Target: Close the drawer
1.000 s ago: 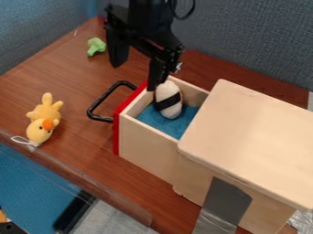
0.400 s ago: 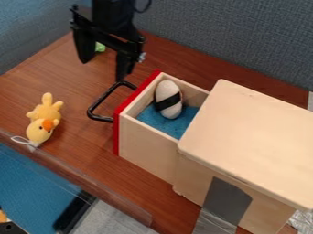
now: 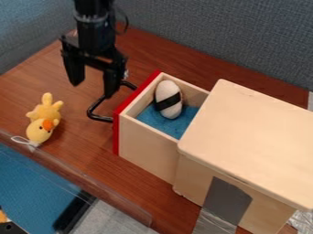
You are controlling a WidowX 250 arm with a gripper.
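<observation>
The gripper (image 3: 92, 90) hangs at the upper left, its two fingers spread wide with nothing between them. Its right finger overlaps the black handle in view; whether they touch I cannot tell. The wooden drawer (image 3: 147, 148) stands pulled out to the left from its box, with a red front (image 3: 116, 130) and a black loop handle (image 3: 96, 104). Inside, on a blue lining, lies a white sushi toy (image 3: 168, 98) with a black band.
The wooden box (image 3: 250, 137) fills the right side, with grey tape (image 3: 225, 201) on its lower side. A yellow duck toy (image 3: 43, 121) lies at the left. A grey partition (image 3: 232, 41) stands behind the table.
The gripper has moved left and somewhat down, from over the drawer's back corner to beside the handle. A green toy seen earlier at the upper left is now hidden. Drawer and sushi toy have not moved.
</observation>
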